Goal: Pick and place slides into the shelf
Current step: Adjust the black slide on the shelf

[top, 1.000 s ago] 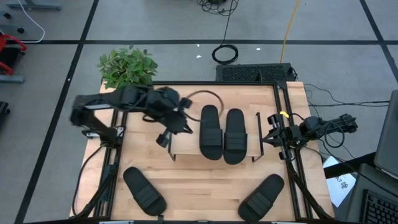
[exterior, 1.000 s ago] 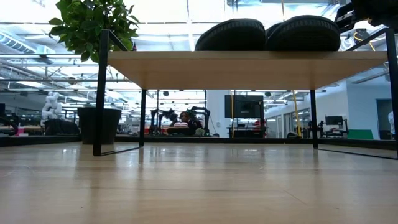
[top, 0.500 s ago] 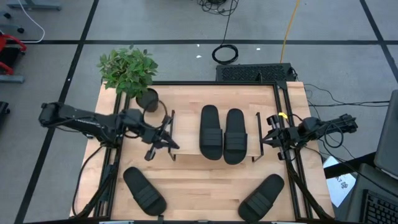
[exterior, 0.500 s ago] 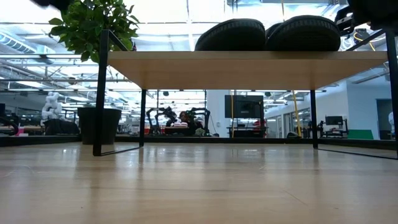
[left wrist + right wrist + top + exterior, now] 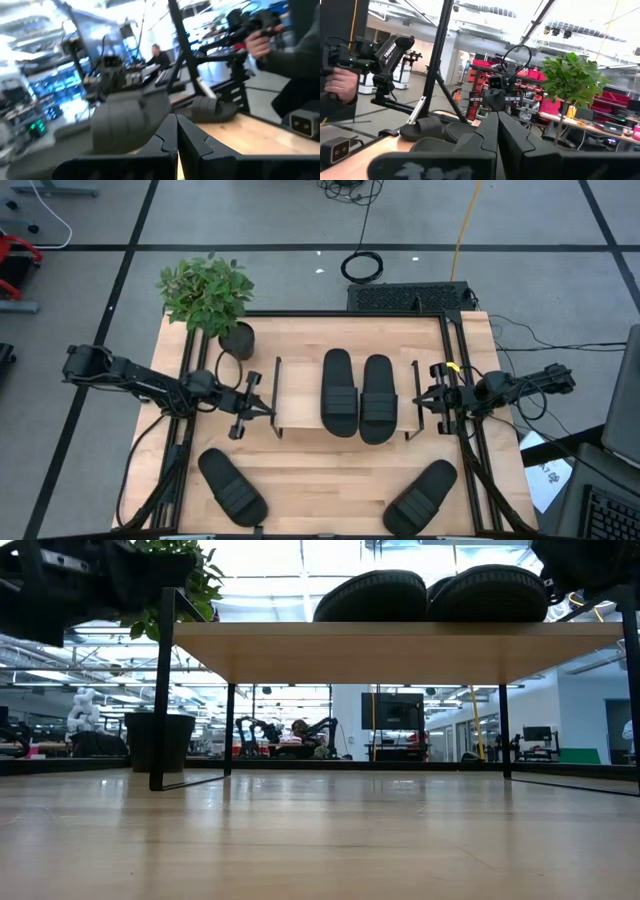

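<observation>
Two black slides (image 5: pixel 340 392) (image 5: pixel 377 398) lie side by side, soles down, on the top board of the shelf (image 5: pixel 300 408) at the table's middle; the low view shows them (image 5: pixel 372 595) (image 5: pixel 490 592) on the board (image 5: pixel 400 650). Two more slides (image 5: pixel 232 485) (image 5: pixel 422 495) lie on the tabletop near its front edge, left and right. My left gripper (image 5: pixel 264 408) is shut, about level, just left of the shelf's left frame. My right gripper (image 5: pixel 420 402) is shut beside the shelf's right frame. Both hold nothing (image 5: pixel 176 137) (image 5: pixel 496 131).
A potted plant (image 5: pixel 205 290) stands at the table's far left corner. A black cable coil (image 5: pixel 362 266) and a black mat (image 5: pixel 408 297) lie beyond the far edge. A person's hand (image 5: pixel 260 42) with a handle shows beyond the table. Bare wood (image 5: pixel 330 470) lies between the two front slides.
My left arm has drawn back from above the shelf's left end toward the table's left edge and come down. Its gripper has turned, is about level and stays shut. The slides and the shelf have not moved.
</observation>
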Controlling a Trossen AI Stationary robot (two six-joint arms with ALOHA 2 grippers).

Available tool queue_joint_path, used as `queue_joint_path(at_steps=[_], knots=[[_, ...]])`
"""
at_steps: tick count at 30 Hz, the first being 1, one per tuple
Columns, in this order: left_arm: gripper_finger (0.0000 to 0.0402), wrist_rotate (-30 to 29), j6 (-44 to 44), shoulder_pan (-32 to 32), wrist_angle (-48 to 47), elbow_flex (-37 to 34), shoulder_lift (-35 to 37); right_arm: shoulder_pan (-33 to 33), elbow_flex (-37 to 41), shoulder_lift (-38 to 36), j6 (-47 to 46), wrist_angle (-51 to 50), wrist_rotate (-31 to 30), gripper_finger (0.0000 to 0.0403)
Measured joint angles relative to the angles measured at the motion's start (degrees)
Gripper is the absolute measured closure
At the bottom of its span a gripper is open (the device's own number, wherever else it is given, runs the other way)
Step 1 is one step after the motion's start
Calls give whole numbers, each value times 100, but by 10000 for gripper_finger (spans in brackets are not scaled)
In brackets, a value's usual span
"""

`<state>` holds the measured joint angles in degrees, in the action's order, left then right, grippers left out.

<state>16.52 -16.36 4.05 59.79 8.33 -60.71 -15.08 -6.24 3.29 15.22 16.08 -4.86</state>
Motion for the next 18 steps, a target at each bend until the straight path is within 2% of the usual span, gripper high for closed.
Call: queue_joint_path(at_steps=[4,7,13,18], knots=[[399,-171,-2,-2,1,-126,0,1,-44,2,143,-53,-80,396],[399,-250,-2,0,-24,-126,0,3,-362,2,110,-399,-441,367],[399,-313,-30,0,-17,-126,0,6,-1811,420,-194,-2158,-1776,260],[399,-315,-42,0,-1,-126,-2,13,-3030,1483,-1013,-3591,-1916,181]])
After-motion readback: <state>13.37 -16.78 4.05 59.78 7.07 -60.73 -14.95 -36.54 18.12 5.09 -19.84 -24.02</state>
